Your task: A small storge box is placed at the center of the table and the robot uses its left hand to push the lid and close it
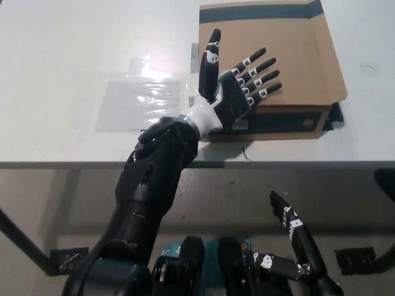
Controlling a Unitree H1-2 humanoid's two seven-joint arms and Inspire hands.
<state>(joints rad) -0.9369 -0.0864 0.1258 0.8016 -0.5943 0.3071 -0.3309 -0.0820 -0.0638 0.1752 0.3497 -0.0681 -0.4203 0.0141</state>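
A brown cardboard storage box (290, 68) sits on the white table (68, 68), right of centre. Its lid (296, 43) lies flat down over the box, so the inside is hidden. My left hand (237, 83) is open, fingers spread, palm facing up over the lid's near left part and over the box's front edge. Its dark forearm runs down toward the lower left. My right hand (296, 243) rests below the table edge at the bottom right, fingers apart and holding nothing.
A clear plastic bag (139, 98) lies flat on the table left of the box. The table's front edge (74, 163) crosses the picture below the box. A small dark mark (248, 154) sits on the table by the front edge.
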